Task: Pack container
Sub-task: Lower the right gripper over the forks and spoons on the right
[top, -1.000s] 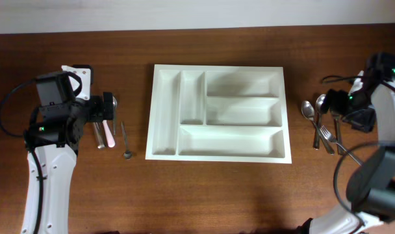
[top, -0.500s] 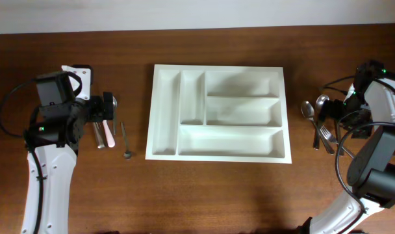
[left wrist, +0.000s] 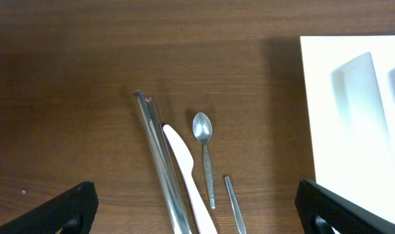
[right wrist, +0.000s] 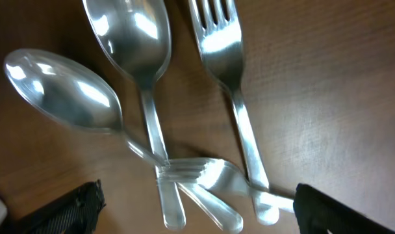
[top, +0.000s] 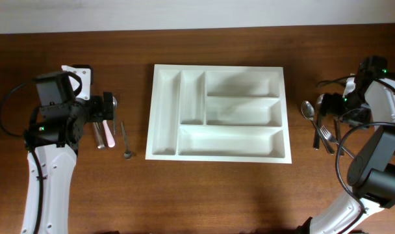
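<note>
White rectangular plastic cutlery tray (top: pixel 230 140) lies on the brown wooden worktop (top: pixel 217 195), between the left gripper (left wrist: pixel 201 209) and right gripper (right wrist: pixel 197 208), well apart from each. We see the left one spread wide, holding nothing, over a white plastic knife (left wrist: pixel 184 170) and small steel teaspoon (left wrist: pixel 204 156); the right, equally wide and empty, hangs above metal spoons and forks (right wrist: pixel 142 71).

We see the large white rectangular plastic cutlery tray (top: pixel 217 67) lying flat at the centre of the table (top: pixel 217 195), with two narrow upright compartments toward 9 o'clock and three long horizontal ones toward 3 o'clock, all bare.
</note>
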`<state>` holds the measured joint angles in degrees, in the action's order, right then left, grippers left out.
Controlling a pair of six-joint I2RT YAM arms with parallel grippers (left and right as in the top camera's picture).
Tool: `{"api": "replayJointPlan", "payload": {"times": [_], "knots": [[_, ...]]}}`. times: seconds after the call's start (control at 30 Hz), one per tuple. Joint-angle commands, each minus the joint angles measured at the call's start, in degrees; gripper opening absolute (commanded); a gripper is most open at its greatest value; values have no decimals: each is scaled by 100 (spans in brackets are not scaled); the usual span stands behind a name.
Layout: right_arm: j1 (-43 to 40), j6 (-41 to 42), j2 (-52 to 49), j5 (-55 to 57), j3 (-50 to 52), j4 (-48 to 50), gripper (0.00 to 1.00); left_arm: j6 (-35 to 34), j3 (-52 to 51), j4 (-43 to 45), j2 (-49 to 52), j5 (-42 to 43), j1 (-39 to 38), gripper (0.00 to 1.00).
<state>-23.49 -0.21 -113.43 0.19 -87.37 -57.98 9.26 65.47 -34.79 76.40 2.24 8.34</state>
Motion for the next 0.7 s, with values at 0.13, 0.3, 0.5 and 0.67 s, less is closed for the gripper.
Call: {"api": "replayJointPlan", "payload": {"times": [0.13,0.3,0.5,0.67], "knots": [[-339,-90,-61,-109,-94,544,96,72,133,-2,15,-57,24,99],[-468,-916,-142,-439,-94,686,94,72,133,-2,15,-57,24,99],[-468,-1727,-146,-466,-92,586,86,72,133,-2,15,-57,24,99],[-472,-1904,-175,-286,-92,643,77,72,133,-2,15,-57,24,99]]}}
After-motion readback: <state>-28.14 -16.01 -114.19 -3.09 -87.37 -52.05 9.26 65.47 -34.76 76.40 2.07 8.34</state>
